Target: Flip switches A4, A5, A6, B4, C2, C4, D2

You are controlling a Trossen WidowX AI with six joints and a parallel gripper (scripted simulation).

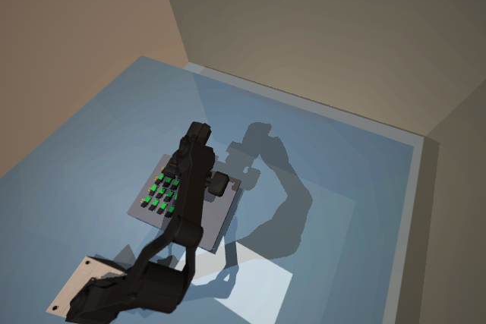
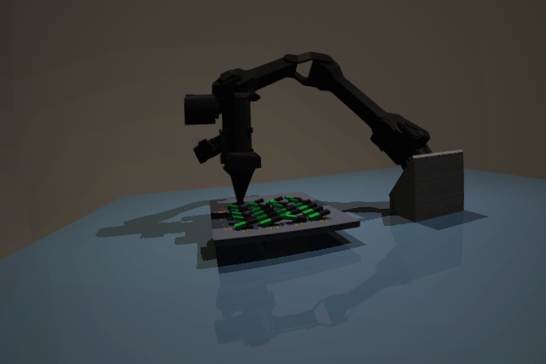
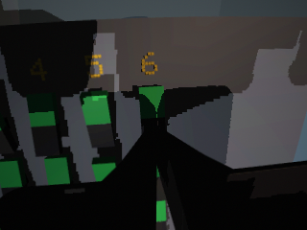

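The switch panel (image 1: 217, 226) (image 2: 287, 231) (image 3: 206, 131) carries rows of green and black rocker switches. My gripper (image 2: 240, 201) (image 3: 156, 126) is shut and empty, pointing down at the far row. In the wrist view its tips are at the near part of switch A6 (image 3: 152, 96), under the printed 6; its green far part shows and its near part is hidden. I cannot tell whether they touch. Switch A5 (image 3: 97, 110) and switch A4 (image 3: 42, 119) show green far parts and black near parts. In the top view the arm hides the fingertips and the panel's right-hand columns.
The arm's wooden base plate (image 1: 74, 283) (image 2: 438, 186) stands on the blue table (image 1: 333, 179) (image 2: 132, 307). Neighbouring switches lie close to the fingers' left and nearer the arm. Arm shadows cross the panel and darken parts of row A.
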